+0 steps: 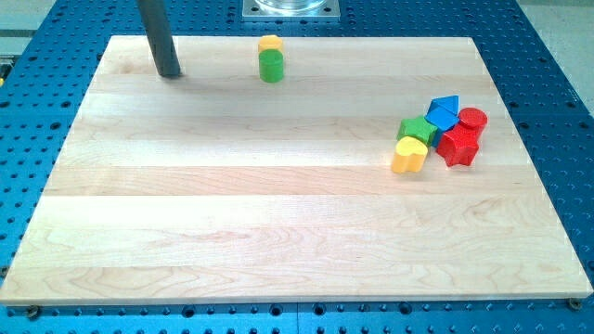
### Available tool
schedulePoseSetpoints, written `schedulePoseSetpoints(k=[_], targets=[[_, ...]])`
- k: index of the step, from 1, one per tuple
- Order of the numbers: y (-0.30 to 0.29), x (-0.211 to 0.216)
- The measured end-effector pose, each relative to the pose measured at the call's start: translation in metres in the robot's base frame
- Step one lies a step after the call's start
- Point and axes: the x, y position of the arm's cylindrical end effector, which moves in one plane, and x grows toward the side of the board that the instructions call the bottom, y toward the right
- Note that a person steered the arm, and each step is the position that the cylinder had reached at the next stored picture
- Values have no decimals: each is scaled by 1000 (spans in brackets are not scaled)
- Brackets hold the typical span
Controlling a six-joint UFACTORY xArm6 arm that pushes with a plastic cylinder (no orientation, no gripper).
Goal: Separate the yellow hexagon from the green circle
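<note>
The yellow hexagon point(270, 44) sits near the board's top edge, a little left of centre. The green circle point(271, 66) touches it just below, toward the view's bottom. My tip point(170, 74) rests on the board at the upper left, about a hundred pixels to the left of the green circle and apart from both blocks. The dark rod rises from it out of the view's top.
A cluster at the right holds a green block point(417, 129), a yellow heart point(409, 155), a blue block point(444, 112), a red circle point(472, 119) and a red star-like block point(458, 145). The wooden board point(278, 223) lies on a blue perforated table.
</note>
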Motion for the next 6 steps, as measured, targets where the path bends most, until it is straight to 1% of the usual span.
schedulePoseSetpoints(k=[1, 2, 3, 4, 5, 6], targets=[[-16, -19], [-9, -60], [89, -65], [125, -62], [173, -10], [192, 8]])
